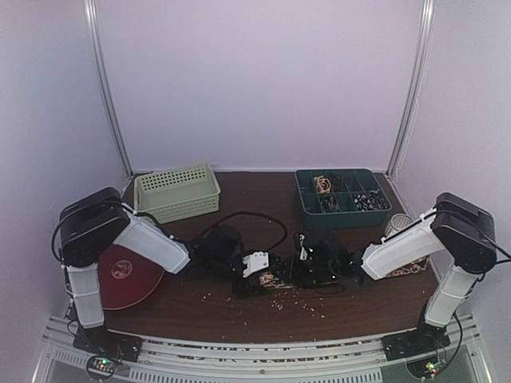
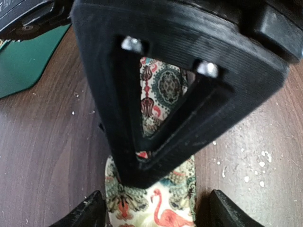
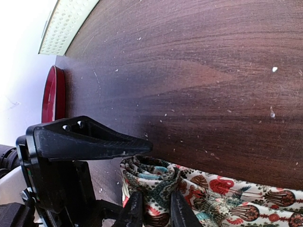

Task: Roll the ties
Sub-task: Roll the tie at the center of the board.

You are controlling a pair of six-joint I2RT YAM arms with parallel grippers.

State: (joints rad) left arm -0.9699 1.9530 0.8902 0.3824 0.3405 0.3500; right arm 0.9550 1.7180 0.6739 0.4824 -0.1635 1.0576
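Note:
One tie (image 2: 165, 208) lies flat on the brown table; it is cream cloth with red flamingos and teal and brown ornaments. My left gripper (image 2: 156, 193) is open, one finger on each side of the tie's rolled end. My right gripper (image 3: 155, 196) is shut on the tie's rolled end (image 3: 156, 177), and the rest of the tie (image 3: 236, 198) trails to the right. In the top view the two grippers meet mid-table, left (image 1: 255, 267) and right (image 1: 307, 265), with a bit of tie (image 1: 267, 280) between them. The right gripper's black finger (image 2: 123, 94) hides much of the tie in the left wrist view.
A pale green basket (image 1: 177, 191) stands back left and a dark green compartment tray (image 1: 342, 195) back right. A red plate (image 1: 128, 275) lies under the left arm. Pale crumbs (image 1: 299, 302) dot the table front. A patterned strip (image 1: 409, 269) shows under the right forearm.

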